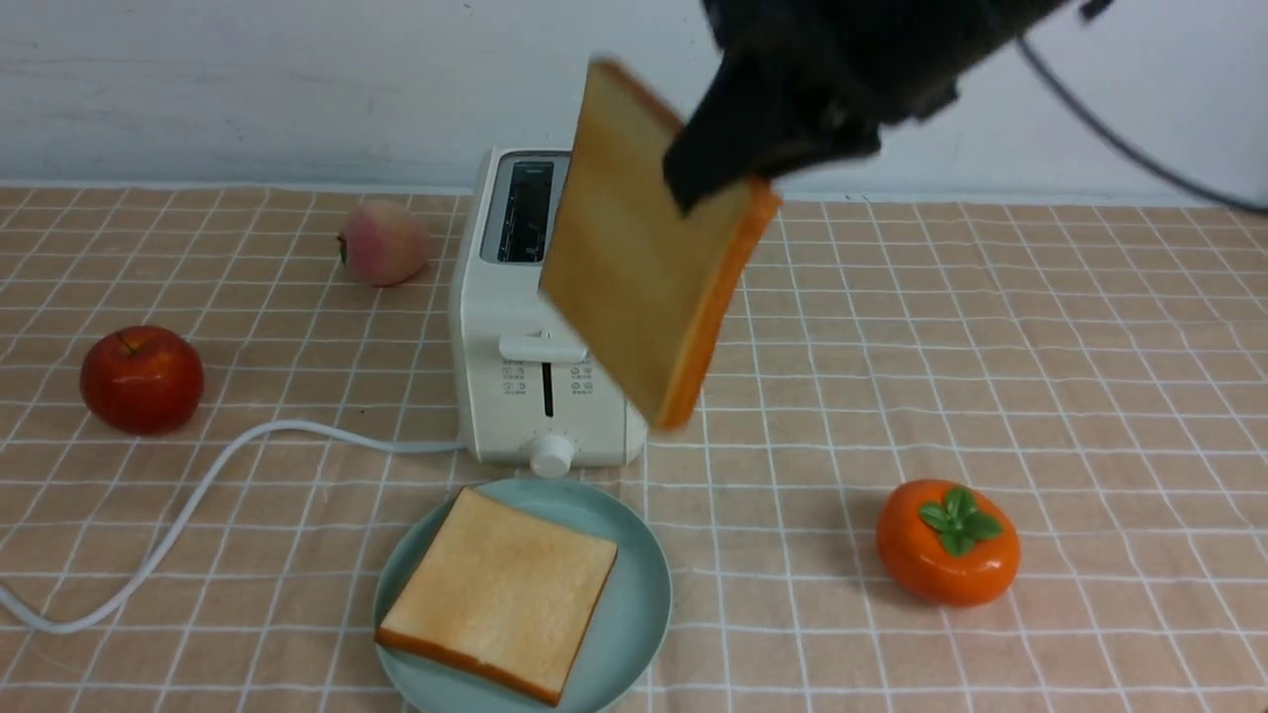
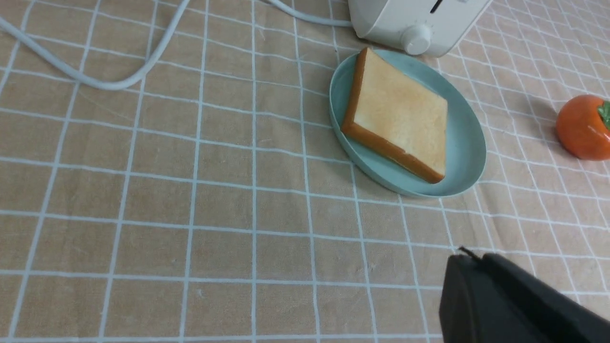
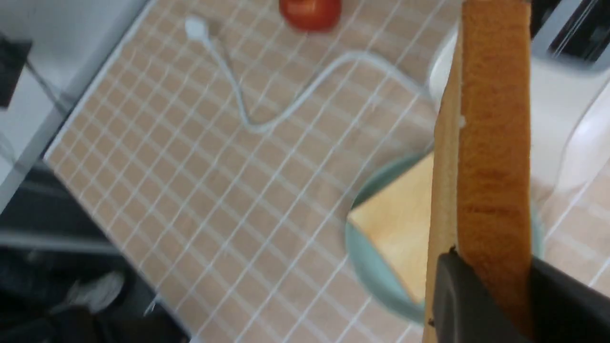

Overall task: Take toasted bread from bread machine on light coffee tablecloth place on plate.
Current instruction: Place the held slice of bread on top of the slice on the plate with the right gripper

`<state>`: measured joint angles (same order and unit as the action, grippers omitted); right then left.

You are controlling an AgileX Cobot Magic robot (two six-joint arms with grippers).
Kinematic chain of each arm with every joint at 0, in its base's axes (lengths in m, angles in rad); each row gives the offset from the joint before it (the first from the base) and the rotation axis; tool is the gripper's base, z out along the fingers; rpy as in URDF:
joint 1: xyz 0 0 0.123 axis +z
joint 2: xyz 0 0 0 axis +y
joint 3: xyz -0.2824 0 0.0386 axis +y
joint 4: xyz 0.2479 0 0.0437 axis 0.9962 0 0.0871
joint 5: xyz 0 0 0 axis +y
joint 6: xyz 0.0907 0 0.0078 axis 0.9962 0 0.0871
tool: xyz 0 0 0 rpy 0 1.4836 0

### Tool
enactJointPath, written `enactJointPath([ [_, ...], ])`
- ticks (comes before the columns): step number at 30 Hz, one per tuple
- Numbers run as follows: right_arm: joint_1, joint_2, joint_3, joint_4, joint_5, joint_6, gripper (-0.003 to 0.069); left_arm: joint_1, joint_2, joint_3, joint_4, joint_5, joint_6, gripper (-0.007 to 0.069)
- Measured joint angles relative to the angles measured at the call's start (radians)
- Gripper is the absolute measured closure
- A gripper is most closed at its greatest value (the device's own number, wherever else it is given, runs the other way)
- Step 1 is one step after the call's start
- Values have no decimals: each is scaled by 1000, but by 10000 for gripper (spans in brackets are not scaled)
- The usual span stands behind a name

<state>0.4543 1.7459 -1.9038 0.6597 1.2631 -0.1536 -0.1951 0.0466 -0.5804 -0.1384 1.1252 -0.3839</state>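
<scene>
My right gripper [image 1: 728,173] is shut on a slice of toasted bread [image 1: 644,267], which hangs tilted in the air in front of the bread machine [image 1: 515,337]. In the right wrist view the held slice [image 3: 495,143] shows edge-on between the black fingers [image 3: 457,300]. A second slice [image 1: 500,592] lies flat on the teal plate [image 1: 644,594], just in front of the toaster on the light coffee tablecloth [image 1: 991,347]. My left gripper [image 2: 469,259] hovers shut and empty over the cloth, near the plate [image 2: 464,143] and its slice [image 2: 400,114].
A red apple [image 1: 142,379] and a peach [image 1: 381,243] lie left of the toaster. An orange persimmon [image 1: 946,543] sits right of the plate. The toaster's white cord [image 1: 178,505] curves across the cloth to the left edge.
</scene>
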Motion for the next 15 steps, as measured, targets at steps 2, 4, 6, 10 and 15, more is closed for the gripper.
enactJointPath([
  [2,0,18,135,99,-8,-65,552,0,0,2,-2,-12,0,638],
  [4,9,60,296,259,-50,-196,552,0,0,2,-2,-24,0,638],
  [6,14,87,350,323,-88,-263,552,0,0,2,-2,-28,0,638],
  [10,23,170,439,464,-187,-394,552,0,0,2,-2,-36,0,638],
  [15,37,236,442,486,-263,-412,476,0,0,2,-3,-36,0,638],
])
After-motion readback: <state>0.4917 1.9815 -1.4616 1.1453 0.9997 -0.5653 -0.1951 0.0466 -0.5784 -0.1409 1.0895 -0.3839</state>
